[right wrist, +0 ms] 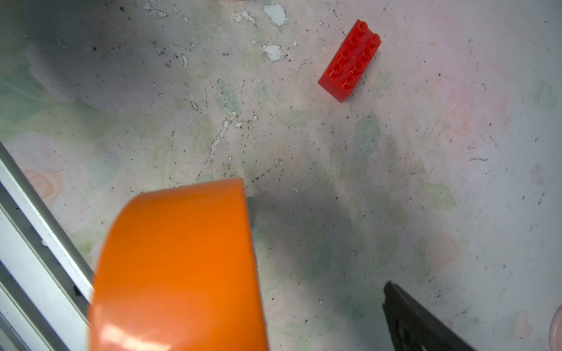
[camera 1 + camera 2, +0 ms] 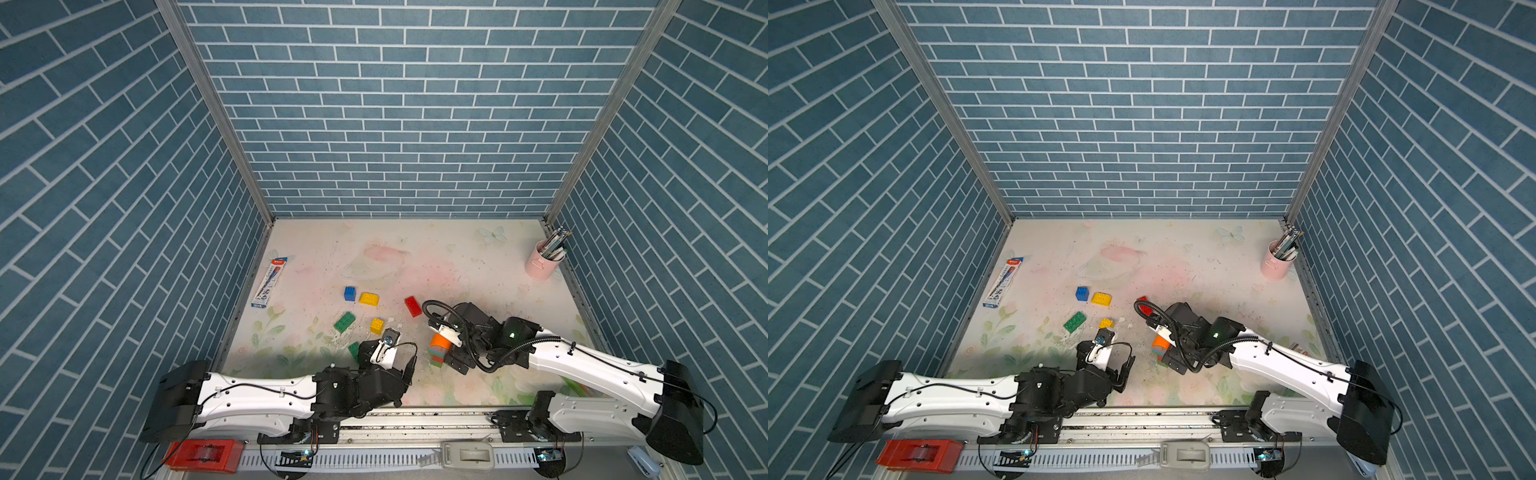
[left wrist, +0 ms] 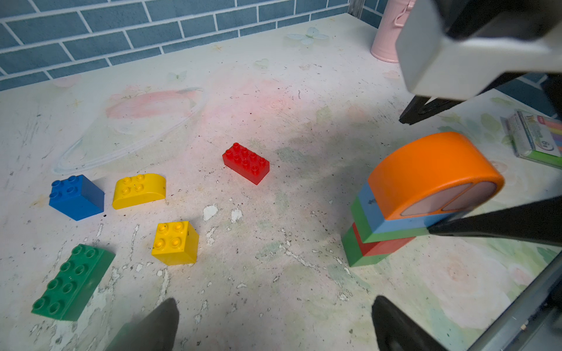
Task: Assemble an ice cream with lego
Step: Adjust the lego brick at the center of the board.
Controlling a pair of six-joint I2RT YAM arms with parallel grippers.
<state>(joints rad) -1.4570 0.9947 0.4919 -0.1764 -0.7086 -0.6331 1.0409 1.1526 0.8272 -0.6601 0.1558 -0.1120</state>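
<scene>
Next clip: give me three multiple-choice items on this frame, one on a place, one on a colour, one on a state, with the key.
1. Where does the cup stand?
A. far right corner
B. near left corner
C. beside the stack

2. What colour is the brick atop the stack?
A. yellow
B. orange
C. red

3. How is the right claw?
A. shut on a red brick
B. shut on the cup
C. open

Key:
1 A: in both top views the cup sits where the far and right walls meet.
2 B: the rounded orange brick crowns the stack.
3 C: the left wrist view shows its fingers standing apart on either side of the orange brick.
</scene>
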